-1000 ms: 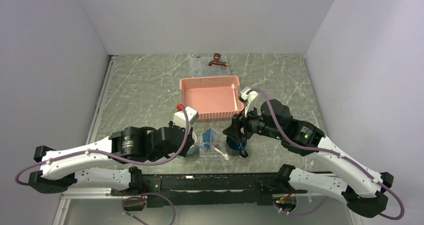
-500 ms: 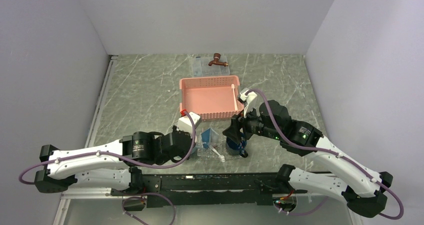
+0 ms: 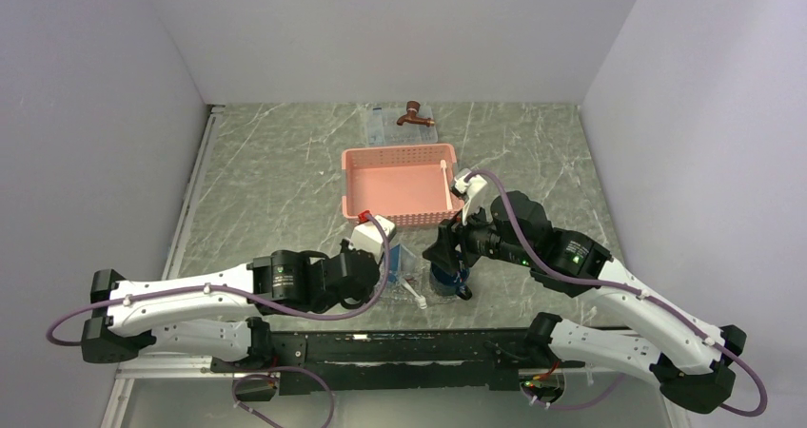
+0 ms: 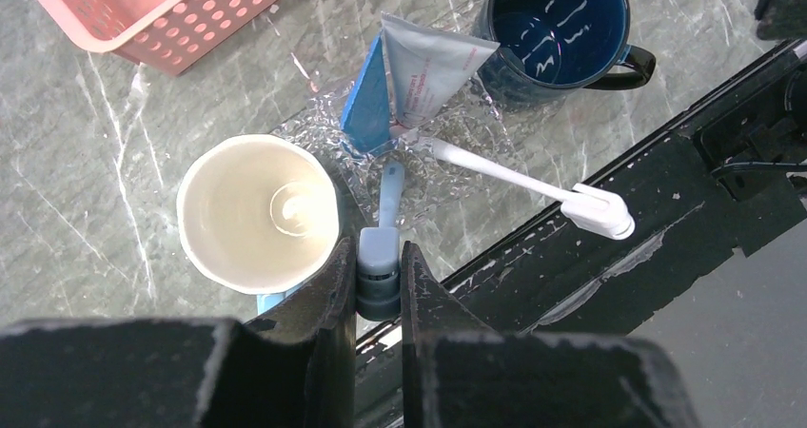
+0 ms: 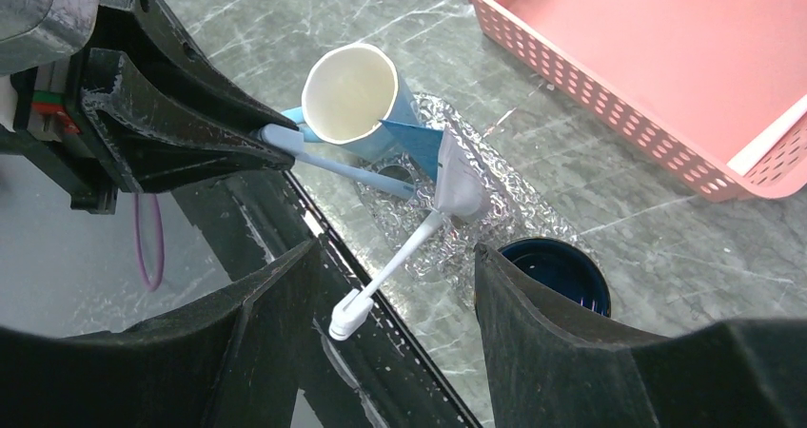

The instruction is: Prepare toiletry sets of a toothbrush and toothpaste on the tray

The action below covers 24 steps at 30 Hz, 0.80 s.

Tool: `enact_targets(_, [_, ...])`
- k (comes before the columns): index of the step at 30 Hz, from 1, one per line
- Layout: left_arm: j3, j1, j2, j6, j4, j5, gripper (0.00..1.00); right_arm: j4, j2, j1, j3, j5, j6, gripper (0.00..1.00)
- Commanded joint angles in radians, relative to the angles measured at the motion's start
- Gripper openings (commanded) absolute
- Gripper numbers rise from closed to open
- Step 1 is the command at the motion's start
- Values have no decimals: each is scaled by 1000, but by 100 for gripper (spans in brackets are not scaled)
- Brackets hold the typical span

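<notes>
Near table [image 3: 276, 181] edge, crowded: cream cup [image 4: 259, 211] just to the left of the small clear tray [image 4: 447, 166], dark blue mug [image 4: 557, 24] hard against its right side, both upright. Further back, pink basket [image 3: 395, 221]; beyond that, a larger clear tray [image 3: 381, 128] with a brown tap-shaped piece [image 3: 414, 114] on it.

On the small tray, what look like two toothpaste tubes leaning together, a bright blue tube [image 4: 366, 105] and a paler tube [image 4: 428, 62] with red print. Across the tray below them, a white toothbrush [image 4: 504, 176], thick end out over the black rail [image 4: 666, 162] at the table edge.

Left gripper [image 4: 378, 257] well above the tray's near side, jaws nearly together and clamped on the thick end of a light-blue toothbrush [image 4: 390, 185]. Slim end of that brush pointing in toward the foot of the tubes, over the crinkled plastic; touching or not, impossible to tell. Cup rim below the left finger.

Right gripper [image 5: 395, 257] above the tray and mug, jaws wide apart, nothing between them, touching nothing.

Count: three toothbrushes, one in the left gripper, one on the small tray, and a pale toothbrush [image 3: 445, 183] lying along the basket's right wall. Two tubes, apparently. One cup, one mug, one basket, two clear trays.
</notes>
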Motion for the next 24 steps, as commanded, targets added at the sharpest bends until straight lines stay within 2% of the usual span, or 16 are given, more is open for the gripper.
enact_targets(1, [17,-7,3,17,51,5,0,41,-15,-1,1,2,12,62])
enact_targets(20, [-67,-5,-18,-23,98,-3,0,45,-21,0,-11,-3,26,62])
enact_targets(24, [-82,-5,-24,-29,103,-10,3,46,-24,-2,-13,-4,29,62])
